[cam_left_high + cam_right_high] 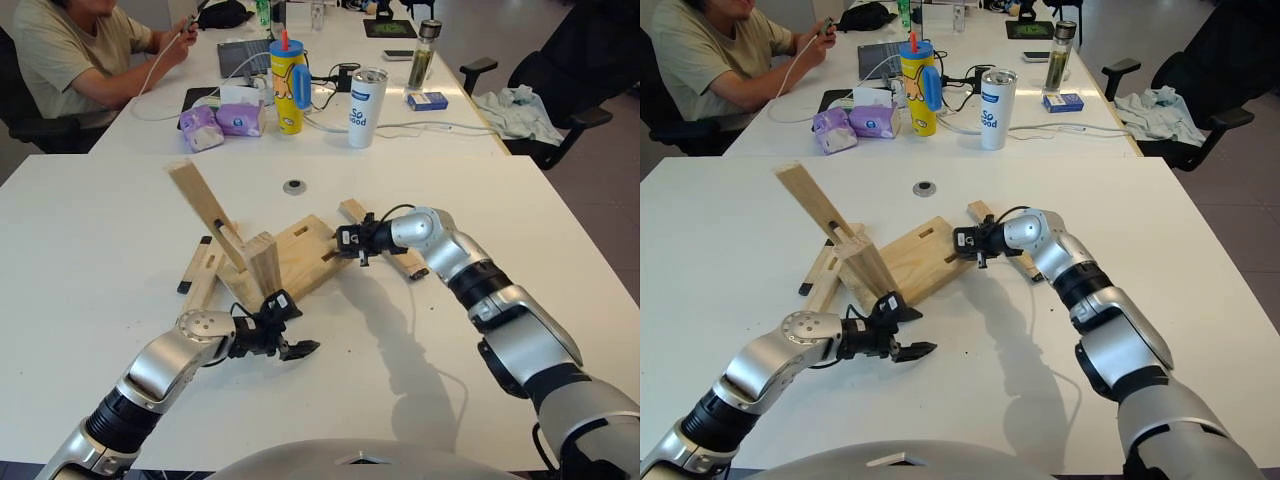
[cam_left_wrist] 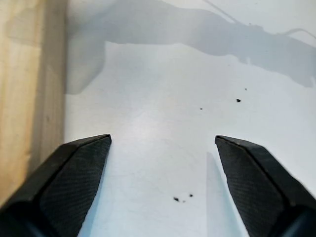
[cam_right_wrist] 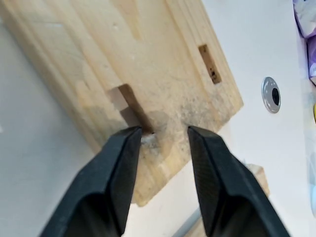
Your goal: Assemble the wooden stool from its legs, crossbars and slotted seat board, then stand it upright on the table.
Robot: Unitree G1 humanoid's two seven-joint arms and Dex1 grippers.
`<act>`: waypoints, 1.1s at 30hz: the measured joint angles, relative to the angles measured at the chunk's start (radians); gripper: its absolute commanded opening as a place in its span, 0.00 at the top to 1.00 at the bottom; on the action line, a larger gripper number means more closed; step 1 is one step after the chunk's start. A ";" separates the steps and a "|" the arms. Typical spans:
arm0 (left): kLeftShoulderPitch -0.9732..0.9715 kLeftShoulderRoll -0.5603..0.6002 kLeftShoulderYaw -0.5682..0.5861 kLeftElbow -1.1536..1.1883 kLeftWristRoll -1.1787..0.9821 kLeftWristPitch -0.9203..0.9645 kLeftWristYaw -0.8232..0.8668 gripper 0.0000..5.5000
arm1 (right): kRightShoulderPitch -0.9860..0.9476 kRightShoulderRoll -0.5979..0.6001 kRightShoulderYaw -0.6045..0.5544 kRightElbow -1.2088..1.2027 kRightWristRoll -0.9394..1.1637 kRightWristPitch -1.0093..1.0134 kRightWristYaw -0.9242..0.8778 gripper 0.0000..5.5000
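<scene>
The slotted seat board (image 1: 300, 260) lies flat mid-table. A long leg (image 1: 203, 203) rises tilted from its left end, and a second leg, seen nearly end-on, rises beside that leg. Two crossbar pieces (image 1: 200, 275) lie at the left of the board. Another leg (image 1: 408, 264) lies under my right forearm. My right gripper (image 1: 347, 243) hovers at the board's right edge, open, with its fingertips (image 3: 126, 140) on either side of a slot (image 3: 132, 107). Nearer me, my left gripper (image 1: 296, 326) is open just over bare table, beside a wooden edge (image 2: 24, 74).
A metal grommet (image 1: 294, 186) sits in the table behind the board. On the far table stand a white tumbler (image 1: 367, 107), a yellow bottle (image 1: 287, 88) and tissue packs (image 1: 220, 122). Small dark specks (image 2: 181, 198) dot the table near my left gripper.
</scene>
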 measured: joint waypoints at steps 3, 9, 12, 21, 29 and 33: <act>-0.031 -0.028 0.031 0.066 0.026 -0.014 0.051 0.28 | 0.130 -0.021 -0.035 -0.197 0.090 0.119 0.025 0.68; -0.095 -0.067 0.104 0.190 0.107 -0.027 0.164 0.28 | 0.315 0.018 -0.015 -0.514 0.214 0.360 0.066 0.68; -0.130 -0.080 0.124 0.251 0.143 -0.050 0.188 0.28 | 0.372 0.082 -0.014 -0.586 0.249 0.441 0.023 0.68; -0.151 -0.094 0.136 0.287 0.186 -0.070 0.188 0.28 | 0.419 0.115 -0.101 -0.643 0.272 0.454 -0.103 0.68; -0.118 -0.093 0.146 0.234 0.199 -0.043 0.179 0.28 | 0.599 -0.101 -0.214 -0.988 0.436 0.678 -0.010 0.68; -0.078 -0.093 0.174 0.186 0.197 -0.026 0.183 0.28 | 0.630 -0.204 -0.370 -0.998 0.475 0.729 -0.019 0.68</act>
